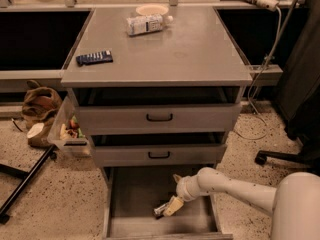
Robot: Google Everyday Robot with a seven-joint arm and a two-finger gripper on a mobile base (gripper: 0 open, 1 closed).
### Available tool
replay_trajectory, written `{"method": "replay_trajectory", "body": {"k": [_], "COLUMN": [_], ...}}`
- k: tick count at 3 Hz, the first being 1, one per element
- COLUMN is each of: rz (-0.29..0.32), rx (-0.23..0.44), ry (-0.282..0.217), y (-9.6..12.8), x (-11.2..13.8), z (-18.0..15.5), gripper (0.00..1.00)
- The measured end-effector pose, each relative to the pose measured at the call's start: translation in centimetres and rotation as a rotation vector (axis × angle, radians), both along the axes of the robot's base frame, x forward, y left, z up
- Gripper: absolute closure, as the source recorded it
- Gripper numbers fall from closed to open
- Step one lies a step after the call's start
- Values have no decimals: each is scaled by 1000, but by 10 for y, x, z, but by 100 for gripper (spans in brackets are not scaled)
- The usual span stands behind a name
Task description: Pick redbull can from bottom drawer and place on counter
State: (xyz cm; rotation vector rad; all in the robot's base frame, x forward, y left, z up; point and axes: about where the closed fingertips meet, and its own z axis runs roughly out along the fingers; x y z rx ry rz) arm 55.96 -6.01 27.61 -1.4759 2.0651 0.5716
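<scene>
The bottom drawer [135,199] stands pulled open at the foot of the grey cabinet, with a plain grey floor. My gripper [169,207] reaches down into it from the right on a white arm. A small silvery can end, the redbull can [160,211], shows at the fingertips near the drawer's middle front. The rest of the can is hidden by the gripper. The counter [190,49] is the wide grey top of the cabinet, well above the gripper.
A white labelled bottle [145,24] lies at the back of the counter beside a pale bowl [151,9]. A dark blue remote-like bar [94,58] lies at the counter's left edge. Two upper drawers with black handles [159,117] overhang the bottom drawer. Bags [42,109] sit on the floor left.
</scene>
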Motion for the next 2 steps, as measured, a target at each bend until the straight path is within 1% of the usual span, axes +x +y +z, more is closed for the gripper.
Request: {"method": "replay_trajectory", "body": {"k": [1,2], "rz": [-33,-23], "rx": [40,94], "ry": [30,61], "y": [-10,10], "x": [8,28], "z": [-36,-89], "gripper": [0,0]}}
